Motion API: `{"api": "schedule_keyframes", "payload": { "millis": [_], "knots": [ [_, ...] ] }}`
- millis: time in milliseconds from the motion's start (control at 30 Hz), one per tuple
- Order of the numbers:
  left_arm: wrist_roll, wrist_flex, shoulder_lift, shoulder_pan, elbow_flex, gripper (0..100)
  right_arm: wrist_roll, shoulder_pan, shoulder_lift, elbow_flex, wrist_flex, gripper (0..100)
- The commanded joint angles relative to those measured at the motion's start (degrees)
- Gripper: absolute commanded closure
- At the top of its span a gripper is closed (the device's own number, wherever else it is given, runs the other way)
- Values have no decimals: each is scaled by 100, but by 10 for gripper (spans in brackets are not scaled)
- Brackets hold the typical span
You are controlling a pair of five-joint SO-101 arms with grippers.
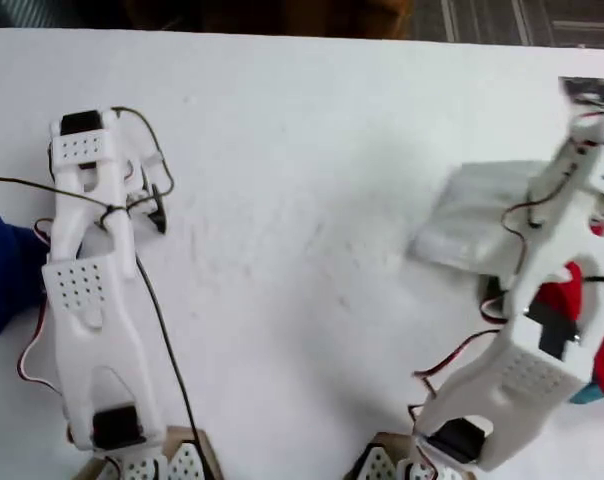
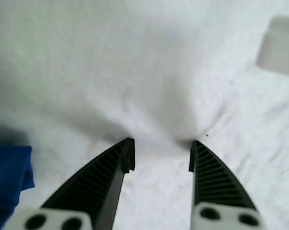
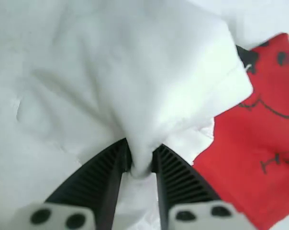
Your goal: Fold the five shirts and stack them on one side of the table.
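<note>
White shirt (image 3: pixel 149 72), one fold clamped tight in the right gripper (image 3: pixel 140 163), lies against the red shirt (image 3: pixel 250 148), so stacking looks barely begun; the blue shirt (image 2: pixel 8 177) sits well apart from the red shirt, beside the spread, empty left gripper (image 2: pixel 161 155), apparently awaiting folding.

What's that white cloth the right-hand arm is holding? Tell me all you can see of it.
It is a plain white soft-cloth shirt, bunched into a loose, wrinkled bundle on the white table, toward its right side. The right arm's black ribbed end effector is shut on a fold at its edge, drawing the fabric into a ridge. A red cloth shirt with black drawing lies right beside it; the white edge seems to overlap the red.
</note>
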Motion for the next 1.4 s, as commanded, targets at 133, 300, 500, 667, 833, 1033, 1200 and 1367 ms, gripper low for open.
{"api": "schedule_keyframes", "payload": {
  "millis": [133,300,500,667,833,1033,1200,1367],
  "knots": [
    [-35,18,44,18,31,806,308,954,-409,-598,110,979],
    [-35,18,44,26,31,806,316,1042,-382,-422,110,979],
    [-35,26,44,26,40,806,316,954,-382,-281,101,979],
    [-35,26,44,26,40,806,316,971,-180,-281,101,979],
    [-35,26,44,26,40,806,290,1270,180,-308,101,979],
    [-35,26,44,26,40,806,281,1481,356,-308,101,977],
    [-35,26,44,26,40,806,299,1332,365,-281,101,974],
    [-35,26,44,26,40,806,325,1095,356,-281,110,907]
  ]
}}
